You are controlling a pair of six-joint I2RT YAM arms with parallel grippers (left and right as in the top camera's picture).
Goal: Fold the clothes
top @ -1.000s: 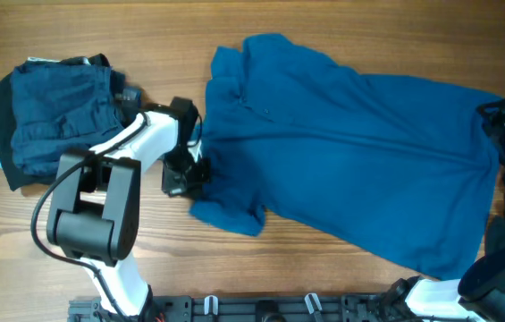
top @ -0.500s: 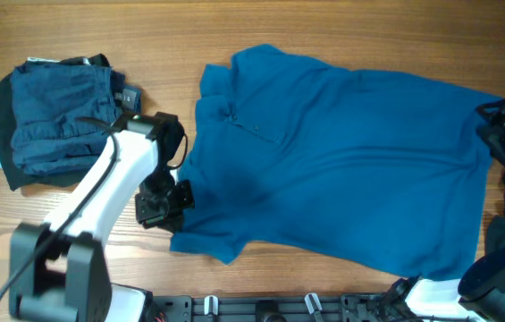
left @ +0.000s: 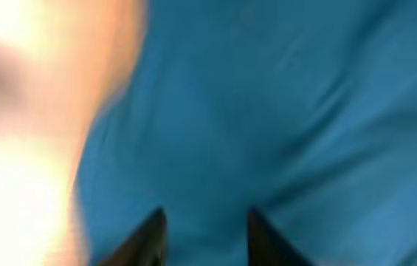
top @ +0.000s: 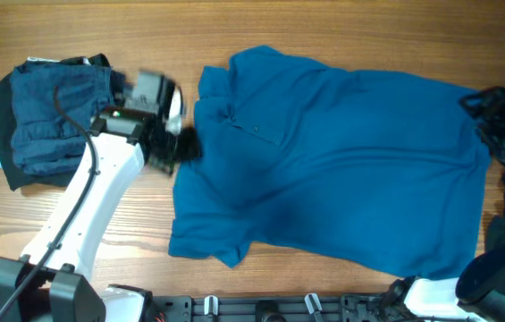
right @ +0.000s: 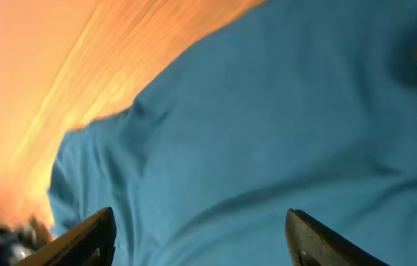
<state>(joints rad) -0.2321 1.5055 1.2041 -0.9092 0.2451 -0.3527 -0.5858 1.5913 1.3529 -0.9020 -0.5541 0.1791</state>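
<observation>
Blue polo shirt (top: 341, 161) flat on wooden table (top: 145, 27), left gripper (left: 207, 220) narrowly parted, right gripper (right: 201, 222) wide apart.

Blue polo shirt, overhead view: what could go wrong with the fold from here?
The lower sleeve of the polo shirt lies rumpled, so folding over it could trap creases. The left gripper sits close between the shirt's edge and the folded dark clothes; a wide swing might knock that pile askew.
</observation>
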